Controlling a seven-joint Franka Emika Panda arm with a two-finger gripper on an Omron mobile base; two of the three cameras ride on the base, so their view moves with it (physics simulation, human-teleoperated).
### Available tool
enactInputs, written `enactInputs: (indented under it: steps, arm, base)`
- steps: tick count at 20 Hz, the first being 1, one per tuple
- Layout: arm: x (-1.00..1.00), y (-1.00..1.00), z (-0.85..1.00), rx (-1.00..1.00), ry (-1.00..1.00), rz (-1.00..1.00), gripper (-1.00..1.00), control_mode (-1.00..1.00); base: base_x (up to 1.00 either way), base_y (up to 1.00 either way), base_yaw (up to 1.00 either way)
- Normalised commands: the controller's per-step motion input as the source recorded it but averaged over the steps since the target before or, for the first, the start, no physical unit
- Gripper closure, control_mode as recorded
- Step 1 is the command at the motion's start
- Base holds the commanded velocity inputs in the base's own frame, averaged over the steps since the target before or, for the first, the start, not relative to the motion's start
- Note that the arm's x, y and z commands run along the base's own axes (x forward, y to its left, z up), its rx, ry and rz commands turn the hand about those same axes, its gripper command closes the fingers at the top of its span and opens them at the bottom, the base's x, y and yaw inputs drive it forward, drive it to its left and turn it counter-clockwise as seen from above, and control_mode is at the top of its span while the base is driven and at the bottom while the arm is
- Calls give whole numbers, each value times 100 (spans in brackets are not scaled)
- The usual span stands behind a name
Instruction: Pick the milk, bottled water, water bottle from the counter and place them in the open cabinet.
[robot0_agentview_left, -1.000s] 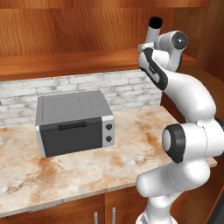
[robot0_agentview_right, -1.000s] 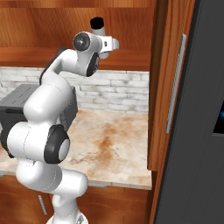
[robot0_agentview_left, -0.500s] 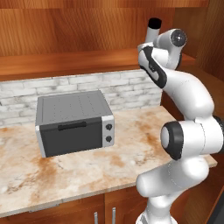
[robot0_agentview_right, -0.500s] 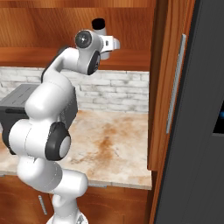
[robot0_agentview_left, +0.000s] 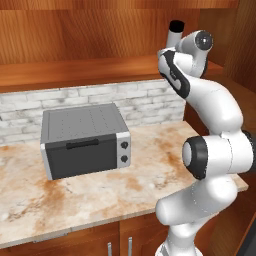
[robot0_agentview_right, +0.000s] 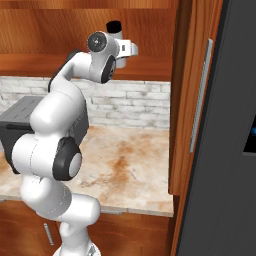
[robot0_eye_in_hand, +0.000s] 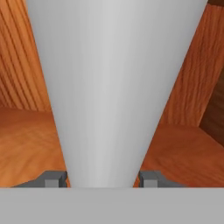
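1 claw (robot0_eye_in_hand: 103, 177) clamps the water bottle (robot0_eye_in_hand: 113, 87) (plain silver, unlabelled) inside the open cabinet (robot0_eye_in_hand: 183, 148).

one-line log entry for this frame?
phase: placing | claw: shut on water bottle | bottle: upright, black cap up | location: over open cabinet shelf | toaster oven: on countertop

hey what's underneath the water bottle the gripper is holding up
The cabinet's plank shelf lies below the water bottle. Its base is not clearly visible, so contact can't be judged.
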Motion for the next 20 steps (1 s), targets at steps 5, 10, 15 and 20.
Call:
enactInputs:
  steps: [5,10,15,20]
  arm:
    - [16,0,0,0,2,0,100,-100]
    - [11,0,0,0,0,0,100,-100]
    - [9,0,-1,0,0,0,-100,-100]
    - [6,0,0,0,0,0,-100,-100]
  base:
    - [0,0,0]
    - [0,0,0]
    - [0,0,0]
    - [0,0,0]
